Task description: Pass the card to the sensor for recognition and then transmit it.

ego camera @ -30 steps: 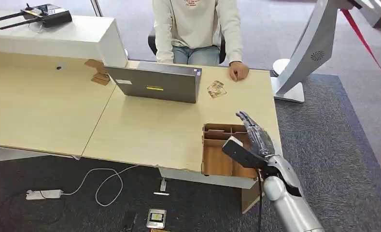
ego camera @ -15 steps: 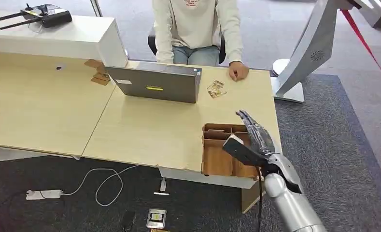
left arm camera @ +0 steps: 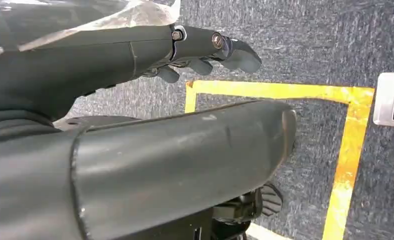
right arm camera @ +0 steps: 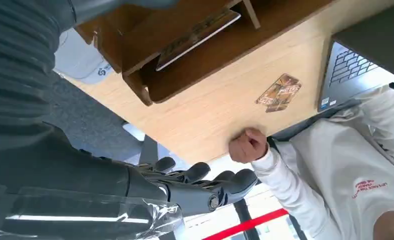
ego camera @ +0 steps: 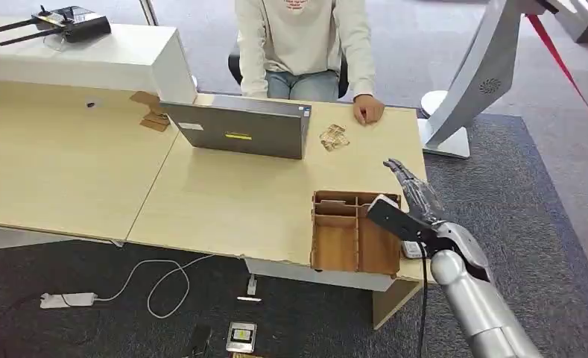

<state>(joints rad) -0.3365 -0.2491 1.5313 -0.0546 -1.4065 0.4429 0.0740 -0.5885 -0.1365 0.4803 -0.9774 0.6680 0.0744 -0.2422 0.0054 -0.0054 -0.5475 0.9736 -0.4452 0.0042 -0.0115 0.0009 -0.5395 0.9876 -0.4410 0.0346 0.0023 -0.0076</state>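
Nearest the robot, the right hand (ego camera: 413,205) hovers over the right edge of the wooden desk (ego camera: 238,194), just beside the right compartment of the brown wooden organizer box (ego camera: 354,235); its fingers (right arm camera: 204,182) are stretched out and apart, holding nothing. In the right wrist view a card (right arm camera: 197,32) leans on its edge inside one of the box's compartments, and a white device with a small logo (right arm camera: 82,62) rests on the desk just beside the box, under the hand. The left hand (left arm camera: 204,47) hangs low over dark grey carpet marked with yellow tape (left arm camera: 347,145), its fingers slightly curled with nothing in them that can be seen; it counts as spread. Farther across the desk, a small pile of brownish cards (ego camera: 334,137) lies between the box and the far edge, near a grey laptop (ego camera: 238,128) whose lid faces the robot. Beyond them a person in a pale sweatshirt (ego camera: 302,37) sits at the far side, one fist (ego camera: 368,110) resting on the desk close to the loose cards. To the far left a white raised counter (ego camera: 82,56) carries a black device with antennas (ego camera: 63,22). On the floor below the desk's near edge lie a white cable (ego camera: 156,280) and power strip (ego camera: 67,300).
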